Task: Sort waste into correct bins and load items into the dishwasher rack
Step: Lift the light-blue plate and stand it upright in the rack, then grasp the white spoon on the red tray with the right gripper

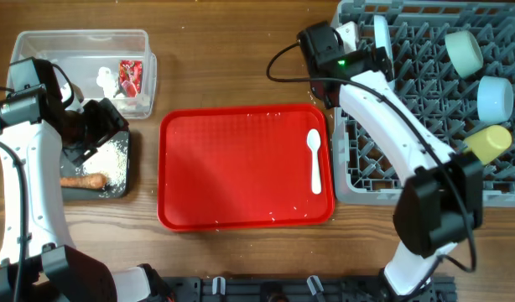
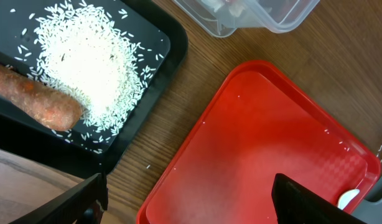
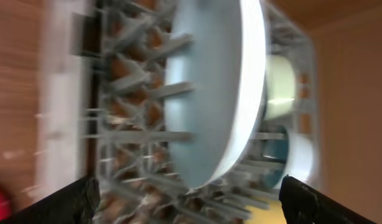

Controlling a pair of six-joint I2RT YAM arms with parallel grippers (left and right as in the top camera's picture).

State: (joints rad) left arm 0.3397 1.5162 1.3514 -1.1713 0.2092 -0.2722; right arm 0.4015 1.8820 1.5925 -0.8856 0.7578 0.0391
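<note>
— Wide-open fingers [image 2: 315,202] of the left gripper [image 2: 188,186] are filling the bottom of its wrist view, and they are holding nothing. Below them I am seeing the red tray [image 2: 259,155] and the black tray [image 2: 160,81] with the rice [image 2: 91,62] and the carrot piece [image 2: 41,106].

— And the right side?

— I am holding the right gripper [image 3: 190,186] over the upper left corner of the dishwasher rack [image 1: 366,168]. Its jaws are standing wide apart too. The plate [image 3: 209,93] is standing on its edge between the pegs, in front of the fingers. This view is blurred, so I am not telling if a finger is touching it.

— What is waiting?

— I am judging that only the spoon [image 1: 314,159] is, lying at the right edge of the red tray. The pale-green bowl [image 1: 464,50], the pale-blue bowl [image 1: 495,96] and the yellow cup [image 1: 488,143] are sitting in the rack. The tissue [image 1: 105,80] and the wrapper [image 1: 130,75] are lying in the clear tub [image 1: 81,38].

— What are you fearing?

— If I am lifting carelessly, a finger could catch the plate rim and tip it off the pegs. Also, the spoon is thin and flat on a smooth surface, so the fingers may be sliding over it, or pushing it against the tray wall.
</note>
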